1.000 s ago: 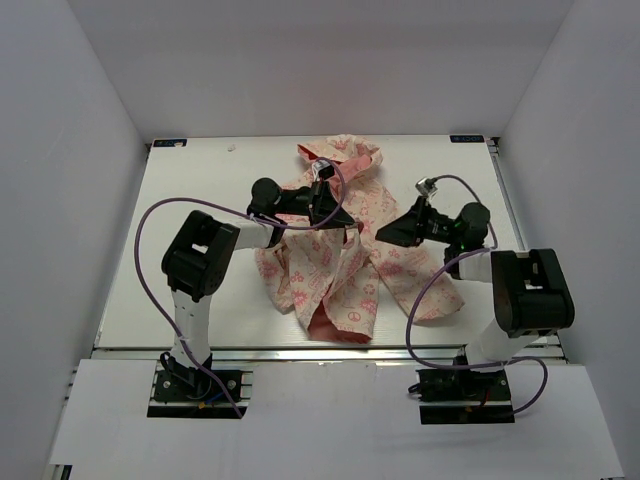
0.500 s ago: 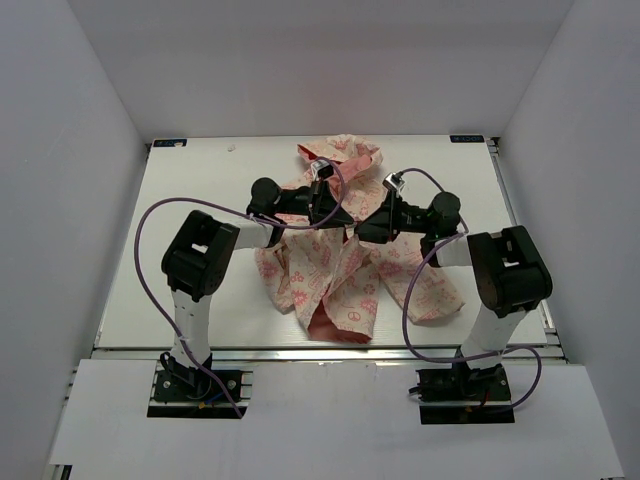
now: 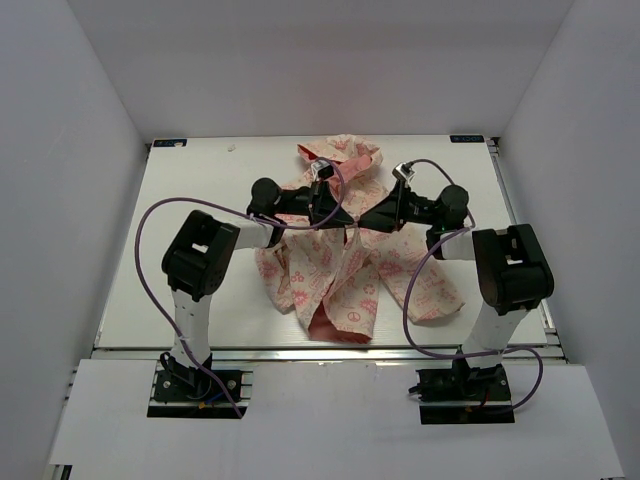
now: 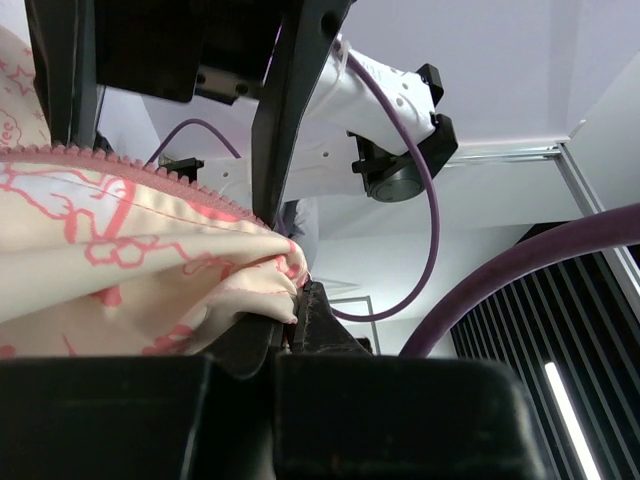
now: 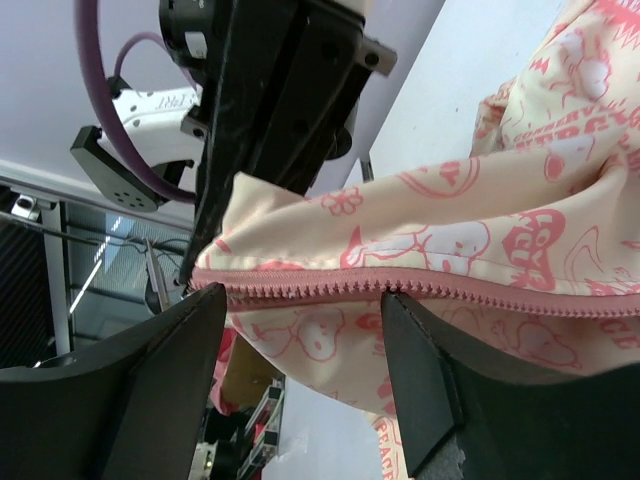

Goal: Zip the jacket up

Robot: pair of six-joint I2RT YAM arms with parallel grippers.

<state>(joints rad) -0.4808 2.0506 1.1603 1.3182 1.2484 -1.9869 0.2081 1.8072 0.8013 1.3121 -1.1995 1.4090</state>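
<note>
Barely begun — jacket point(image 3: 330, 272) unzipped; left gripper point(image 3: 345, 217) pinches the zipper point(image 5: 500, 298), right gripper point(image 3: 367, 222) straddles it just beside, fingers point(image 5: 150, 380) apart.

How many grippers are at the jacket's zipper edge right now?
2. The left gripper is shut on the jacket near mid-table; the right gripper, just beside it, has open fingers straddling the pink zipper strip.

Cream cloth jacket with pink print point(image 3: 330, 270): soft woven fabric, matt, creased. Pink toothed zipper strip point(image 5: 400, 290): fine ridged teeth, plastic-looking. Right gripper point(image 5: 300, 330) fingers point(image 5: 130, 390): black plastic, matt. White table point(image 3: 220, 165): smooth, matt. Purple cable point(image 4: 540, 262): smooth, slight sheen.
</note>
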